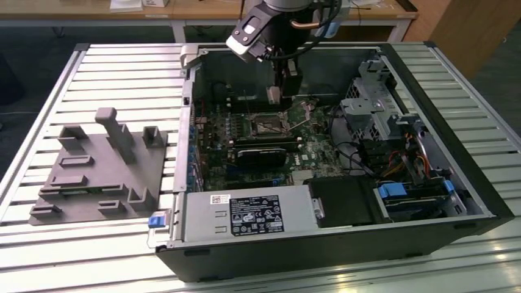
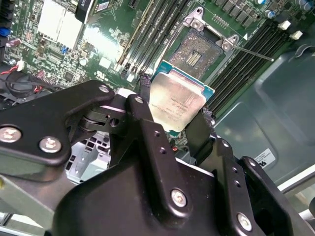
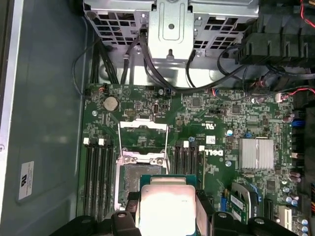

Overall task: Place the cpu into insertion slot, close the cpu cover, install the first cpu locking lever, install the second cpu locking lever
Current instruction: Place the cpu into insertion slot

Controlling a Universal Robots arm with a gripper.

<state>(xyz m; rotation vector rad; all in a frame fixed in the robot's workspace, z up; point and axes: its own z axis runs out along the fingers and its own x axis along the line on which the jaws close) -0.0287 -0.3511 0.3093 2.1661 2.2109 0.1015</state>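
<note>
Your gripper (image 2: pixel 173 109) jaws clamped on cpu (image 2: pixel 178 97) by opposite edges, chip square, no long axis, silvery-beige lid facing wrist cameras, green rim, hanging above open socket (image 2: pixel 195 54), cpu cover (image 3: pixel 142 125) flipped back

cpu (image 2: pixel 176 98) — two edges covered by the black fingers (image 2: pixel 197 132) gripping it in the second wrist view; cut by the picture's edge in the first wrist view.
insertion slot (image 3: pixel 129 182) — partly hidden behind the cpu.
arm (image 1: pixel 281 24) — cropped at the exterior view's upper edge.
gripper (image 1: pixel 275 96) — held piece too small to identify in the exterior view.
</note>
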